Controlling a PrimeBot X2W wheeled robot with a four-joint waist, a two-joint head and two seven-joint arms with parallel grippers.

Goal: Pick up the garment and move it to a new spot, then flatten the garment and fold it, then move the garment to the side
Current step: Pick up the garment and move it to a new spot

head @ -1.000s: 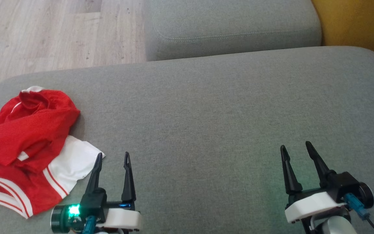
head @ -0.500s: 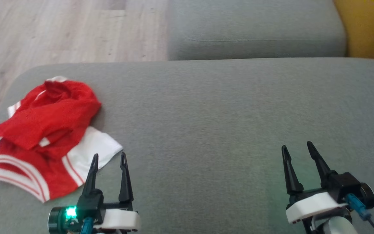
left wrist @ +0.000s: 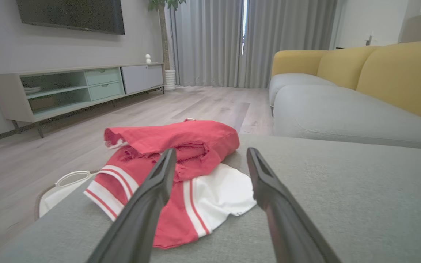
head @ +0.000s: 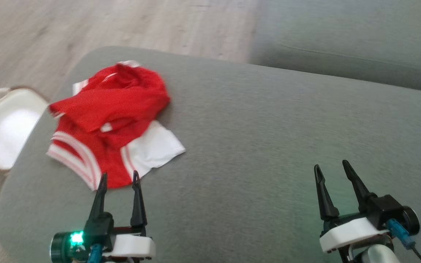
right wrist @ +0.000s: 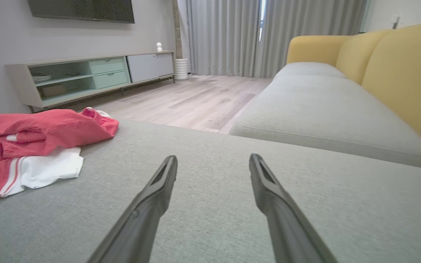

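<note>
The garment (head: pixel 113 113), a red jersey with a white sleeve and striped trim, lies crumpled near the left end of the grey cushion (head: pixel 269 138). My left gripper (head: pixel 119 176) hovers open just short of its near hem, nothing between the fingers. In the left wrist view the garment (left wrist: pixel 181 160) sits right ahead of the left gripper (left wrist: pixel 210 155). My right gripper (head: pixel 329 166) stands open over bare cushion at the lower right. The right wrist view has the garment (right wrist: pixel 42 142) far to the left of the right gripper (right wrist: pixel 212 157).
A white basket (head: pixel 2 128) stands on the wooden floor (head: pixel 122 25) beyond the cushion's left edge. A second grey seat cushion (head: pixel 349 47) lies behind, with yellow backrests (right wrist: pixel 400 73). A low TV cabinet (left wrist: pixel 71 87) lines the left wall.
The head camera has swung left, so the garment now sits nearer the middle and the basket has come into view. Both grippers stay open.
</note>
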